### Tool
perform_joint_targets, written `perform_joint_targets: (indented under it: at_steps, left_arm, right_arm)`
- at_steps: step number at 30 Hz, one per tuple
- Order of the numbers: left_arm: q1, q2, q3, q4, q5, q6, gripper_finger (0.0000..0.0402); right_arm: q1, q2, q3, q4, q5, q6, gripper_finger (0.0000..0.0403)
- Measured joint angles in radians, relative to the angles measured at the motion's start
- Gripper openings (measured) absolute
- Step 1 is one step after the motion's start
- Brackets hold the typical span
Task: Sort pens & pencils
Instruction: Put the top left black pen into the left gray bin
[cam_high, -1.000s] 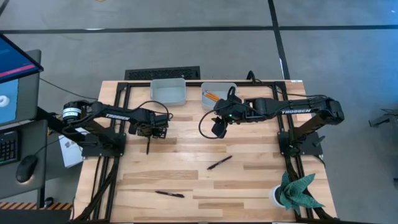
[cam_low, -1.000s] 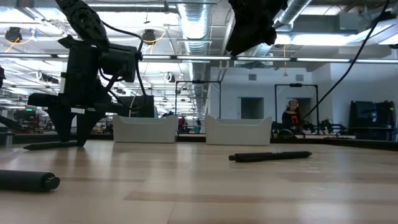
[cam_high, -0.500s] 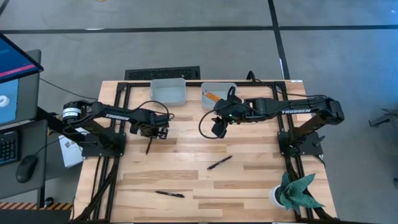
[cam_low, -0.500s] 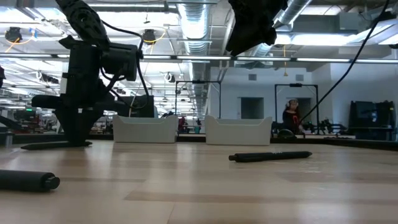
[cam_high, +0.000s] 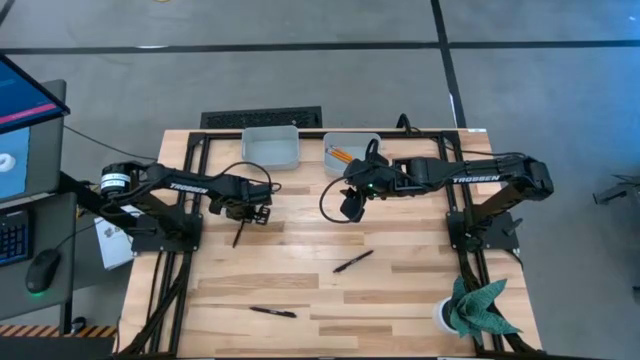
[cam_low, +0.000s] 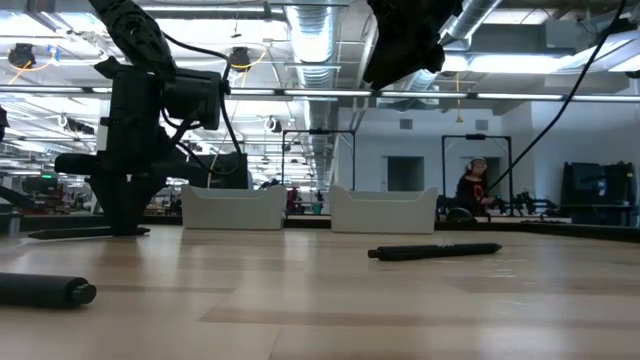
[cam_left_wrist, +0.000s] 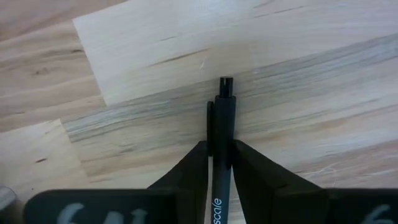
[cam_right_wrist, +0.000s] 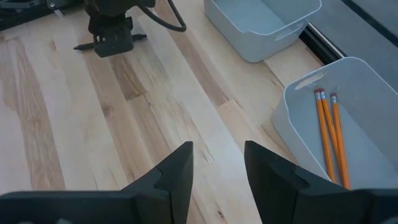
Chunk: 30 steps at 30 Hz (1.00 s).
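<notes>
Two pens lie loose — left gripper clamps a third; right gripper spread.

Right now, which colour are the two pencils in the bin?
Orange, the pencils show best in the right wrist view.

We see even, bright overhead light on the desk, with only soft, short shadows. In the low view ceiling strip lights glare white, and the nearest pen is blurred, perhaps too close for focus. The wrist views look sharp and evenly lit.
</notes>
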Motion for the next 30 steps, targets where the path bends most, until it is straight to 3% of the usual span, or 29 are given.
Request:
perform_joint_targets:
  at_steps: [21,30]
  left_arm:
    - [0.000,0.000,0.000,0.001,-0.002,0.004,0.0049]
    - [0.000,0.002,0.018,-0.017,-0.003,0.082,0.0049]
  right_arm:
    - [0.000,0.000,0.000,0.000,0.000,0.000,0.0166]
    - [0.000,0.000,0.000,0.000,0.000,0.000,0.0165]
